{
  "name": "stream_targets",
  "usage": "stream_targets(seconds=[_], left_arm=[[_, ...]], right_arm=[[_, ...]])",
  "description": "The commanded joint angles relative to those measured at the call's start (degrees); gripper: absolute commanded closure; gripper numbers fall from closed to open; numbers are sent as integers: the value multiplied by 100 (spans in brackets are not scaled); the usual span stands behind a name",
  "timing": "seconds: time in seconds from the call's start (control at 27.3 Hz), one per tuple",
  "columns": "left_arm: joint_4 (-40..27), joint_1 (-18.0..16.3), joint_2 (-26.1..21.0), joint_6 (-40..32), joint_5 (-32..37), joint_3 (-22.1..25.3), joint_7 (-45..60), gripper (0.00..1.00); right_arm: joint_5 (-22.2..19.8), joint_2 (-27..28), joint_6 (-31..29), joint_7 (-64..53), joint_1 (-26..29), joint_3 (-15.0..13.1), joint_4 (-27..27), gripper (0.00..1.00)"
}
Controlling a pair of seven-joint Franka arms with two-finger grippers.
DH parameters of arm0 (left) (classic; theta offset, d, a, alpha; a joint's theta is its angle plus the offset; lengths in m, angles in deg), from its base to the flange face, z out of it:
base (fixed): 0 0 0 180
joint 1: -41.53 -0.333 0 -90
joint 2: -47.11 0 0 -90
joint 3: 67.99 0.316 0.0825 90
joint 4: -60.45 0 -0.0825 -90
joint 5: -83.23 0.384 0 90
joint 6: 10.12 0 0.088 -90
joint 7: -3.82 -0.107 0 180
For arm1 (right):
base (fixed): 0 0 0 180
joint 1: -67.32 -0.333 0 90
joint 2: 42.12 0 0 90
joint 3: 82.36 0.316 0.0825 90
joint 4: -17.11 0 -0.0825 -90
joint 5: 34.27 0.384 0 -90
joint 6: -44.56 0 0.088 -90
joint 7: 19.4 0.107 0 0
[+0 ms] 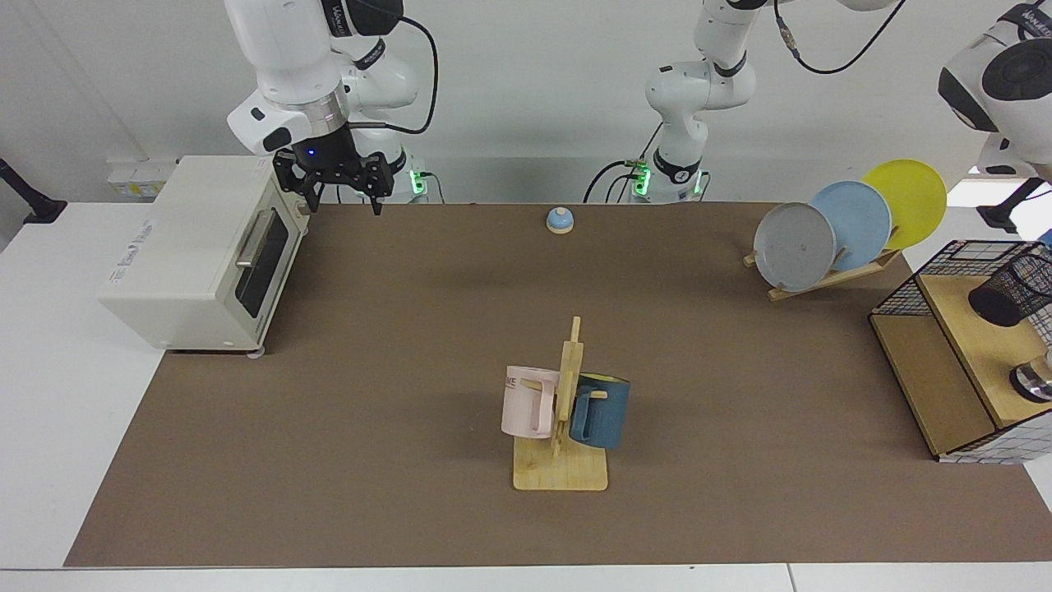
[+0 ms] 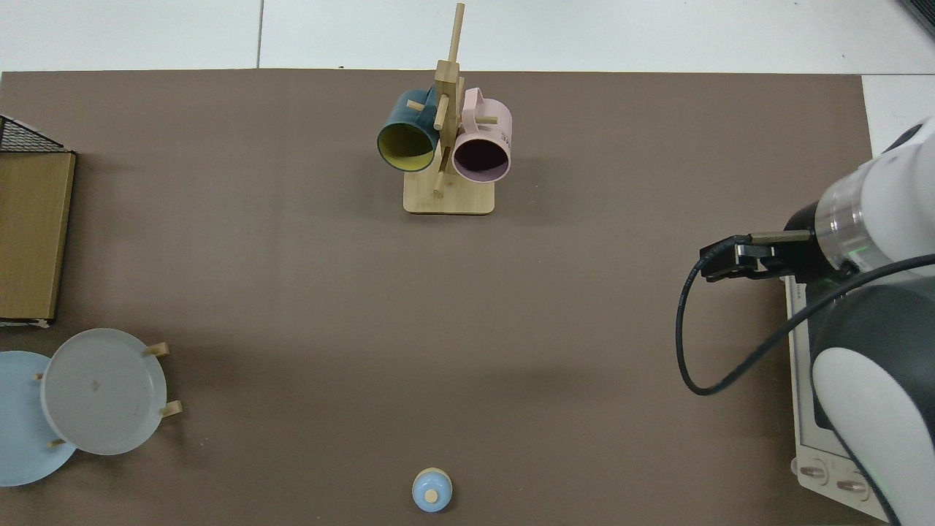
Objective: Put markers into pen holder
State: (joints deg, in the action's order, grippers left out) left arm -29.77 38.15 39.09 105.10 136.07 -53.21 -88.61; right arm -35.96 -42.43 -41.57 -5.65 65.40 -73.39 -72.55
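Right gripper point(image 1: 337, 191) hangs w/ fingers apart and nothing between them, high above the brown mat point(image 1: 411, 345), beside the top corner of the white toaster oven point(image 1: 197, 247). In the top view we see its black wrist part, fingers and cable over the mat next to the oven point(image 2: 825, 446).

Going on across the facing view: a small blue bell point(image 1: 560, 219) sits at the back of the mat, approx. centre. Nearer the front stands a wooden mug tree point(image 1: 564, 427) w/ a pink mug point(image 1: 526, 401) and a dark blue mug point(image 1: 602, 409) hung on its pegs, one per side. Further along, a wooden plate rack point(image 1: 830, 278) holds a grey plate point(image 1: 794, 245), a light blue plate point(image 1: 855, 222) and a yellow plate point(image 1: 908, 201), all on edge.

At the far side, a wooden shelf w/ black wire-grid basket point(image 1: 937, 271). On it the pen holder point(image 1: 1012, 288), black mesh, appears tilted, long axis leaning up and away from the mat. We see no marker. A shiny round metal object point(image 1: 1034, 381) sits on the shelf near it.

Left arm point(image 1: 998, 78) is raised above the shelf; its gripper is out of frame.
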Motion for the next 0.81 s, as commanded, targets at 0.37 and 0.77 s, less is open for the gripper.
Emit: stream_targets(seconds=[0.37,0.77], left_arm=[[189,-216,-296,255,174,-18,-64,100],[5,-488,-410,299,113,-27,76,100]], right_arm=[[46,-83,-70,-127,121,70,-104,0],[46,-83,-70,-127,121,70,-104,0]])
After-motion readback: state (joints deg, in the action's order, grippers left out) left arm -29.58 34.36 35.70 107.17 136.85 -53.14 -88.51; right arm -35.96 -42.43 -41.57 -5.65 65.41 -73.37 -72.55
